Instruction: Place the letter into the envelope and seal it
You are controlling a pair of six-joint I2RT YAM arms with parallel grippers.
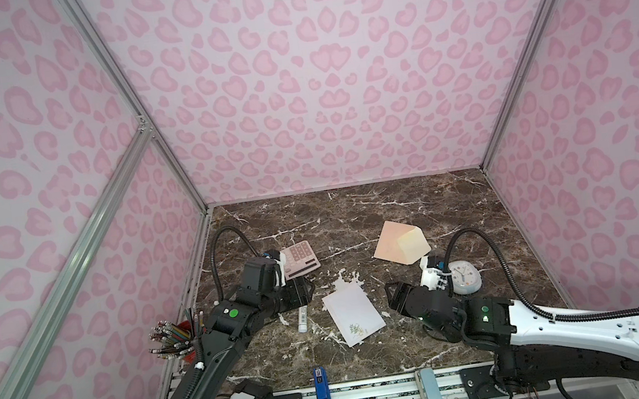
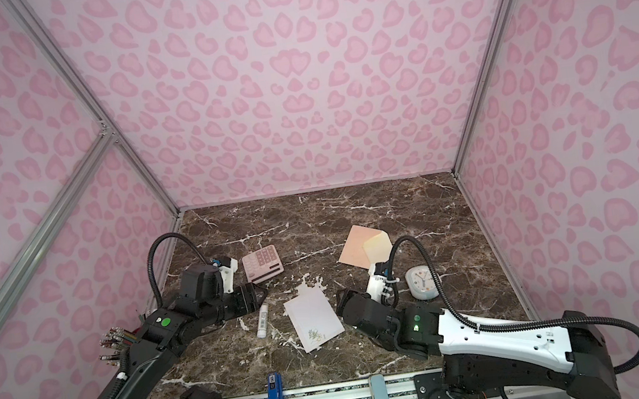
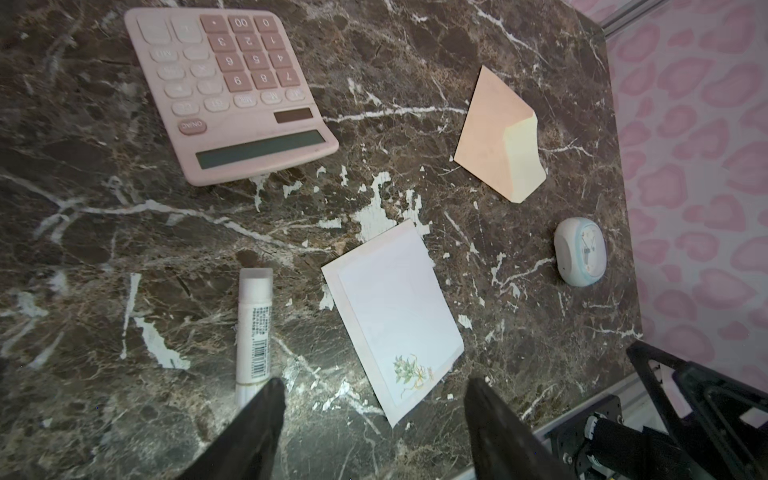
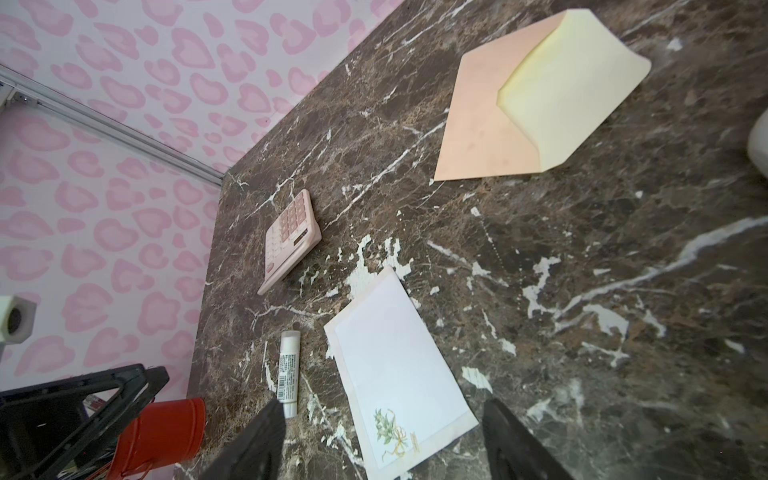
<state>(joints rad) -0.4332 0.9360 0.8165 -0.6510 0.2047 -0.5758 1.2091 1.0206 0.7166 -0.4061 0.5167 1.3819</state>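
The letter (image 1: pixel 353 315) (image 2: pixel 313 318) is a white sheet with a small green floral print near its front corner, lying flat mid-table. The peach envelope (image 1: pixel 393 246) (image 2: pixel 355 248) lies behind it and to the right, with its cream flap (image 4: pixel 569 87) lifted. My left gripper (image 1: pixel 301 293) (image 3: pixel 374 388) hovers left of the letter, open and empty. My right gripper (image 1: pixel 392 293) (image 4: pixel 382 405) hovers to the letter's right, also open and empty. In both wrist views the sheet's printed corner (image 3: pixel 411 370) (image 4: pixel 392 432) lies between the fingertips but lower, on the table.
A pink calculator (image 1: pixel 299 258) sits at the back left. A white glue stick (image 1: pixel 302 320) lies left of the letter. A white clock (image 1: pixel 464 277) lies right of the right wrist. A red cup of pencils (image 1: pixel 177 339) stands at the left edge, a blue tool (image 1: pixel 320 380) at the front edge.
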